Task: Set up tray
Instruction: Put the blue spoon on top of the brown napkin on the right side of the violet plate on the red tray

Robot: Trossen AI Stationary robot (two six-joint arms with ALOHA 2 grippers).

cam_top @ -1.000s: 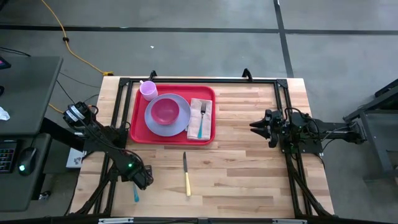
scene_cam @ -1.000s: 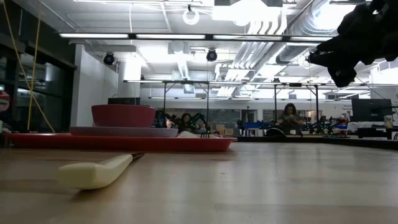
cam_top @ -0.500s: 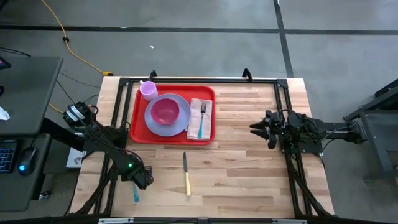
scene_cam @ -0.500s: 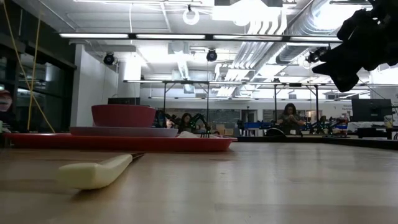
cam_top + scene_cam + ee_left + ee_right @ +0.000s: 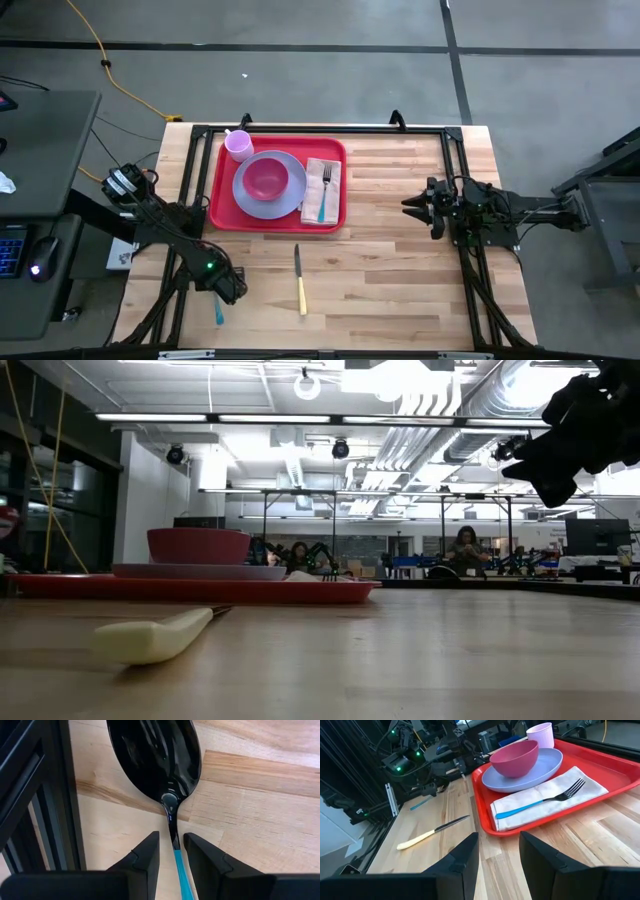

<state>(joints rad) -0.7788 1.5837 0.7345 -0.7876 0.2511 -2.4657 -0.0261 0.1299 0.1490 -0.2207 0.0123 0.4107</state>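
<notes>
1 wooden table (image 5: 400, 270) fills the middle of the high view, and on its upper left part lies 1 red tray (image 5: 222, 190), flat, with its long side running left to right. The tray holds 5 kinds of things. 1 round lavender plate (image 5: 250, 203) sits left of centre, and 1 pink bowl (image 5: 265, 179) stands on that plate. 1 small lavender cup (image 5: 238, 145) stands upright in the tray's upper left corner, just beside the plate. 1 white napkin (image 5: 315, 200) lies along the tray's right side, and 1 fork (image 5: 324, 195) with a teal handle rests on top of it, tines toward the upper edge of the frame.

2 pieces of cutlery lie off the tray on bare wood. 1 knife (image 5: 299, 280) with a pale yellow handle lies below the tray at lower centre, blade pointing up toward the tray but apart from it. 1 spoon (image 5: 155, 757) with a teal handle lies at the lower left of the high view, near the table's black frame.

2 dark arms are in view. The left gripper (image 5: 171, 851) is down over the spoon at lower left, its fingers straddling the thin handle with a little gap on either side, not pinching it. The right gripper (image 5: 410, 203) hangs above the table at centre right, well apart from the tray, jaws parted and grasping nothing.
</notes>
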